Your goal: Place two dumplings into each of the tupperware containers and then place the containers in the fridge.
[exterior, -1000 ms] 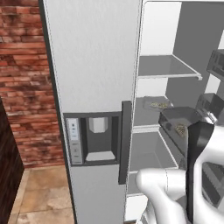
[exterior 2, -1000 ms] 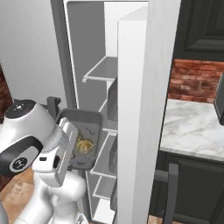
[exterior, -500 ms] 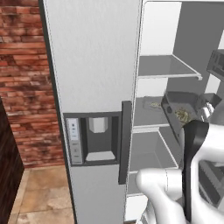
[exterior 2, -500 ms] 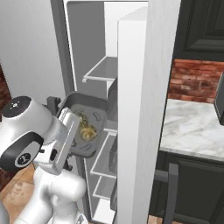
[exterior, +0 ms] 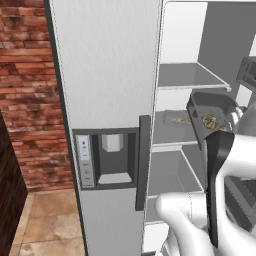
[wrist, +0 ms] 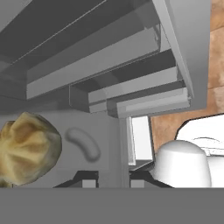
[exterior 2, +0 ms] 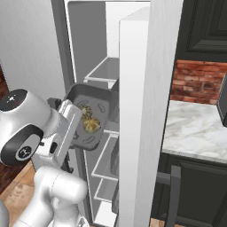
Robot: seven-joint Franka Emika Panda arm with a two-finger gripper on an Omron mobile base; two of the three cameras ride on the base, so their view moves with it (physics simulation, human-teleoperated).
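A: In front of the open fridge (exterior: 105,75), your fingers (wrist: 113,181) are clamped on the rim of a tupperware container (exterior 2: 91,117), tilted, with its dumplings (exterior 2: 90,124) inside.

B: How will it handle?

A: Stiff and light, probably; the dumplings could roll. Level it. The door edge crowds your right; the middle shelf (exterior: 167,131), bearing the other container (exterior: 176,119), has room.

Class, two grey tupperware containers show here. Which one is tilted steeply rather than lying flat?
The container held by the gripper at the fridge opening, dumplings inside. The other container lies flat on the middle shelf.
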